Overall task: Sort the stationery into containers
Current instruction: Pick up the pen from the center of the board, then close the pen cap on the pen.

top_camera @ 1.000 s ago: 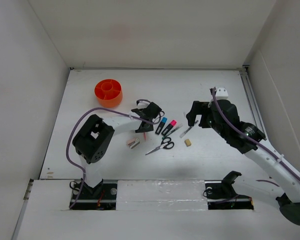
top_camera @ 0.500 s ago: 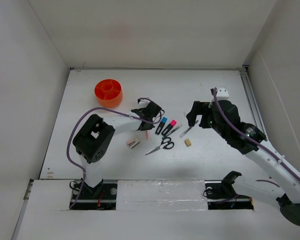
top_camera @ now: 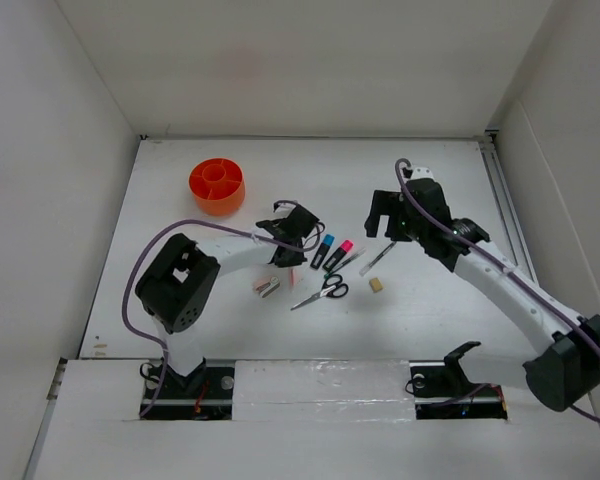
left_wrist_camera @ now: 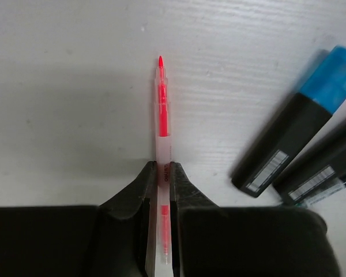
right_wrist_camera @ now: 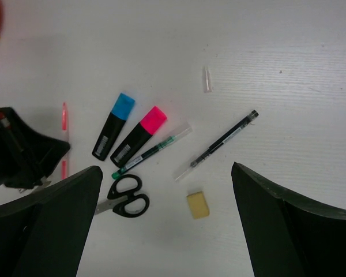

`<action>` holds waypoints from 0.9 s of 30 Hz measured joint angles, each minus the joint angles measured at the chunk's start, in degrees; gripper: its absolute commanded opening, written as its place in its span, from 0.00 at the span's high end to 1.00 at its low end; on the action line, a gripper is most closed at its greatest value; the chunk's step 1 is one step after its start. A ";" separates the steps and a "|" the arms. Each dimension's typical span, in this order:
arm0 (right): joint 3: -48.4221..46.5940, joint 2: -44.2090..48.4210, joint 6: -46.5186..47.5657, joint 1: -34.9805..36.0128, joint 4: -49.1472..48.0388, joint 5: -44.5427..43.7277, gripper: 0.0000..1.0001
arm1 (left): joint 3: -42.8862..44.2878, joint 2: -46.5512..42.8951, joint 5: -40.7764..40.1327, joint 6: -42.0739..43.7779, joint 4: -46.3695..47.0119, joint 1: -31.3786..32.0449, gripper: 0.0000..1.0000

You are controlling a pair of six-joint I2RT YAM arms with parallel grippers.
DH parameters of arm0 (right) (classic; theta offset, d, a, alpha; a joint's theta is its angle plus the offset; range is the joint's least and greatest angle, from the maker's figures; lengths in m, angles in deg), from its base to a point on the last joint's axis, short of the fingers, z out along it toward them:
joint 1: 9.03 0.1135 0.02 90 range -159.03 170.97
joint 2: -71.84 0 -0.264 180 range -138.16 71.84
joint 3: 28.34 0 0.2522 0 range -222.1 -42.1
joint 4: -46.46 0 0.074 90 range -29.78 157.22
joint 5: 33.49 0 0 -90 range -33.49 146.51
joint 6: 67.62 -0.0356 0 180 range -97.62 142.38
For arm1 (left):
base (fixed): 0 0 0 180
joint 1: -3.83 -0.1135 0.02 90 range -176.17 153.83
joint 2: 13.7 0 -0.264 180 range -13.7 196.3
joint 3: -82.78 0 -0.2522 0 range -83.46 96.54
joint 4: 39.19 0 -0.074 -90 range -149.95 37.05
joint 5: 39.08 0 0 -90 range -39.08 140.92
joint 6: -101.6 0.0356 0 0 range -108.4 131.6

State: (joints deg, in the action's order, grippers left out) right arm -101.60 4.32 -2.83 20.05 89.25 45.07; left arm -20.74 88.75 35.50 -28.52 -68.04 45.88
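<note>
Red pen (left_wrist_camera: pixel 162 124); orange tub (top_camera: pixel 217 186); black-handled scissors (right_wrist_camera: pixel 119 199)

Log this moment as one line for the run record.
left gripper: shut on red pen | right gripper: open, empty | scissors, eraser: on table

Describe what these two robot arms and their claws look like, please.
Both are alike. The left arm and right arm have white tube-like links joined by chunky black joints, and a purple cable runs along each. The left claw and right claw each have two matte black fingers, broad at the root and tapering to the tip.
</note>
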 measured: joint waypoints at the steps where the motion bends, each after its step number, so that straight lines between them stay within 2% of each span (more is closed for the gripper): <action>1: -0.02 -1.62 0.28 -0.74 -0.76 0.79 0.01 | 0.00 -0.79 -0.11 0.28 -1.99 0.02 1.00; 5: -2.43 -10.40 1.25 -2.95 -1.68 2.73 0.06 | 0.11 -5.64 -0.72 1.29 -7.52 0.02 1.00; 11: -8.00 -23.56 3.26 -3.61 -1.70 2.27 0.07 | 1.84 -15.41 -0.63 3.08 -12.22 -0.07 1.00; 15: -9.16 -27.43 4.35 -4.09 -1.68 2.27 0.12 | 2.82 -22.12 -0.22 5.40 -14.60 -1.36 1.00; 18: -11.39 -30.56 5.31 -5.14 -1.68 2.64 0.20 | 4.11 -25.68 0.02 7.82 -16.37 -2.36 1.00; 21: -13.99 -34.12 6.10 -5.86 -1.92 2.93 0.21 | 4.46 -28.02 1.05 10.82 -16.50 -2.40 1.00; 24: -15.54 -37.09 7.10 -6.56 -2.12 3.43 0.32 | 4.15 -30.03 3.02 13.49 -15.69 -2.38 1.00; 27: -16.48 -39.52 7.93 -7.28 -2.14 4.46 0.32 | 2.21 -32.98 4.35 14.62 -14.25 -2.38 1.00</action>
State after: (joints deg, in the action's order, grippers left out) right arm -118.08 -35.20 5.10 12.78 87.11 49.53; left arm -18.54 55.77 39.85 -13.90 -82.29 43.49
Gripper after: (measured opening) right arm 0.683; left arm 0.040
